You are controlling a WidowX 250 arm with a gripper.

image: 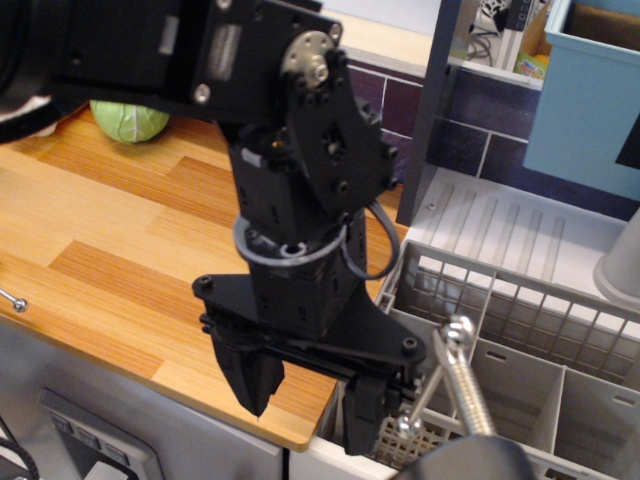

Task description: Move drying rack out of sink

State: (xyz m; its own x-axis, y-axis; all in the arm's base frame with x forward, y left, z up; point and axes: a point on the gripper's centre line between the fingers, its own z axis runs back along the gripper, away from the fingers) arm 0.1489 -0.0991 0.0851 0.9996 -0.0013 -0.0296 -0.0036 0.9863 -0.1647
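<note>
The drying rack [520, 335], a light-grey lattice basket with divider compartments, sits in the sink at the lower right. Only the sink's white rim [322, 464] and its ribbed drainboard [500, 225] show; the basin is hidden under the rack. My gripper [310, 400] points down at the rack's near-left corner, with its jaws wide apart. The left finger [255, 385] hangs over the wooden counter's edge. The right finger [362, 420] is down beside the rack's left wall. I cannot tell if it touches the wall. Nothing is held.
The chrome faucet [465, 375] rises in the foreground just right of the gripper. The wooden counter [120, 230] stretches left, with a green cabbage [130, 120] at its back. A light-blue box [590, 95] and a grey cup [620, 262] stand behind the rack.
</note>
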